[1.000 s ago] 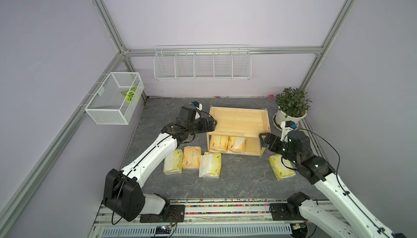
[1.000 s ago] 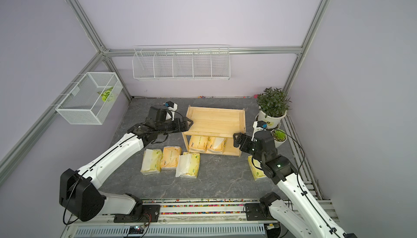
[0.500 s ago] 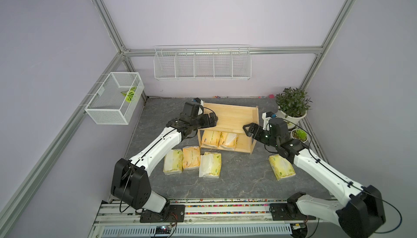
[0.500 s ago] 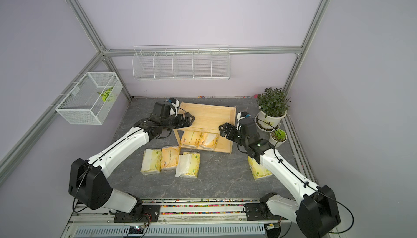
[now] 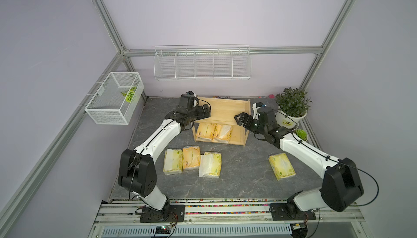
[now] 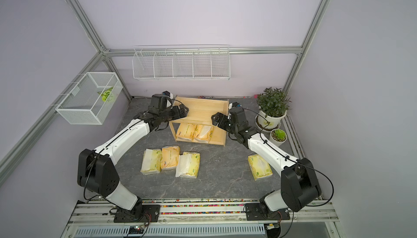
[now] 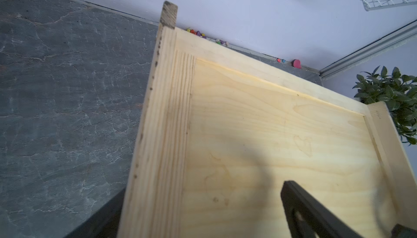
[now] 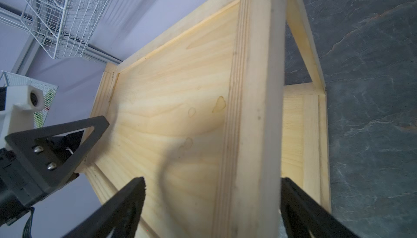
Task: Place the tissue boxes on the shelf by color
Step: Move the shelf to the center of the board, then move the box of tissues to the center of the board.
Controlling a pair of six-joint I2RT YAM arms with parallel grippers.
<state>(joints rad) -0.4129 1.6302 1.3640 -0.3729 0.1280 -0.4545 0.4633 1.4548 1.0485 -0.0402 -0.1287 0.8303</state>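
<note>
left gripper (image 5: 206, 111) | right gripper (image 5: 239, 119) | jaws wide; straddling shelf (image 5: 225, 109) ends

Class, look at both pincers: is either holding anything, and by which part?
Neither is closed on anything. The left pincer and right pincer stand open, each astride an end rail on top of the shelf; contact cannot be told.

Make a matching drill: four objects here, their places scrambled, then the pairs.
1. light wooden two-tier shelf
2. white mesh basket
3. leafy green plant in white pot
4. lone pale yellow-green tissue pack

A. flat on the grey tabletop
B. between left end effector and right end effector
C. hung on the lilac side wall
D. by the back corner post

Pairs: 1-B, 2-C, 3-D, 4-A
</note>
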